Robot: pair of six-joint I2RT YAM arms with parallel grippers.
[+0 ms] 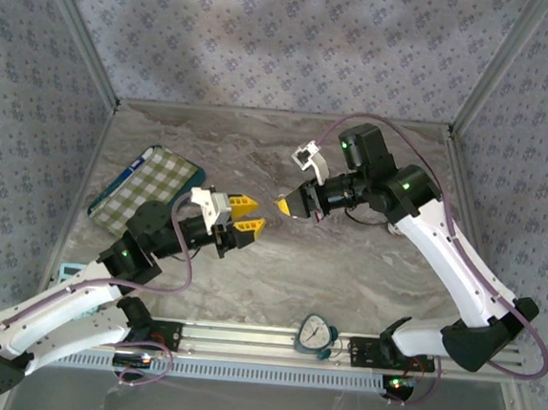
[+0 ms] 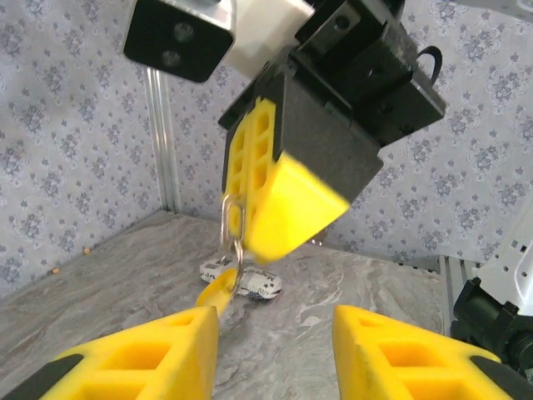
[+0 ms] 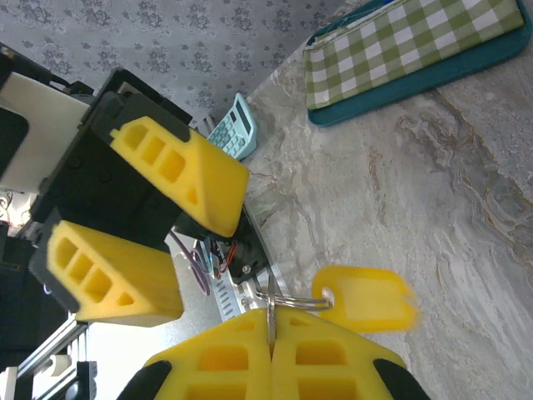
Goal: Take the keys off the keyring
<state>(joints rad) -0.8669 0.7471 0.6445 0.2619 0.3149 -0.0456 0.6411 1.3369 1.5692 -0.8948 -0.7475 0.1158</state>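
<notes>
The right gripper (image 3: 271, 332) has its fingers pressed fully together on the thin metal keyring (image 3: 290, 302), which it holds in the air above the desk (image 1: 344, 278). The key (image 3: 366, 300), a small piece with a yellow head, hangs from that ring just beside the fingertips, and in the left wrist view it dangles below them, blurred. The left gripper (image 1: 246, 215) faces it from close by, its fingers wide apart with nothing between them. The step in hand looks like the left gripper's approach to take the key. To do it well, I would bring the left fingers onto the yellow head alone, flat faces against its broad sides and well clear of the ring wire, so that the 2 grippers do not pinch the same part. The key is small next to either finger, so a slow, centred close matters; a glancing touch would likely swing it aside. Once held, it probably has to be worked around the coil to the ring's split, not pulled straight, while the right fingers grip firmly.
</notes>
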